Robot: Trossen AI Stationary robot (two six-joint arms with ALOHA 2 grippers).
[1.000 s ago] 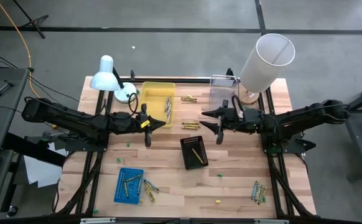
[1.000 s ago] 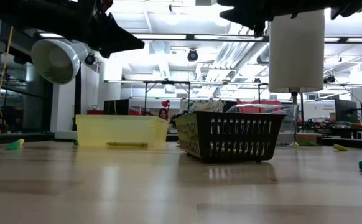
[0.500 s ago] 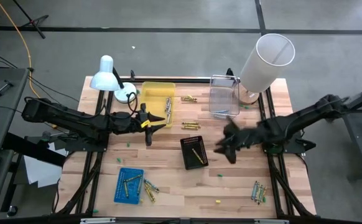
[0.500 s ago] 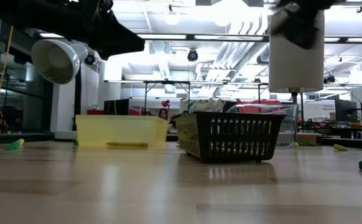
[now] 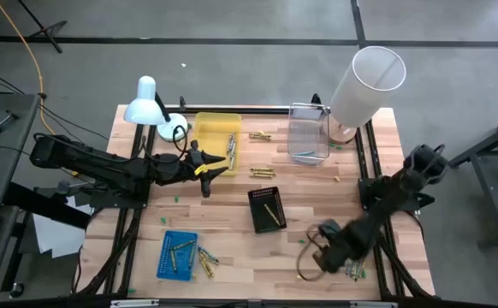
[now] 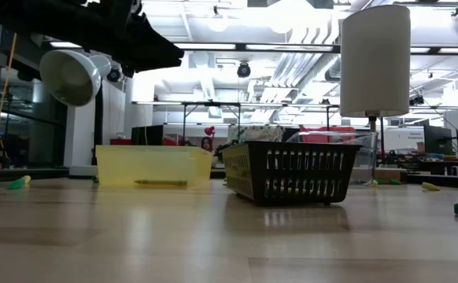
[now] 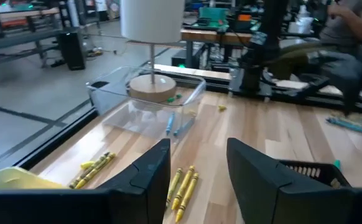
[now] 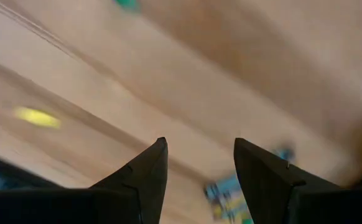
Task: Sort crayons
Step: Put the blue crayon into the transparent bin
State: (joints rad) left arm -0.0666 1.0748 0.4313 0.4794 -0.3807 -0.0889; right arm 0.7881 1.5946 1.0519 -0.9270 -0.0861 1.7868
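Swung my right gripper [image 5: 311,258] way down from beside the clear bin [image 5: 308,137] to the lower right of the high view, jaws spread, holding nothing, just left of a small crayon pile [image 5: 354,263]. My left gripper [image 5: 217,165] popped open, empty, at the yellow tray [image 5: 208,127], mid-left. More crayons [image 5: 263,173] lie center, some in the black basket [image 5: 258,198] and blue tray [image 5: 168,244].
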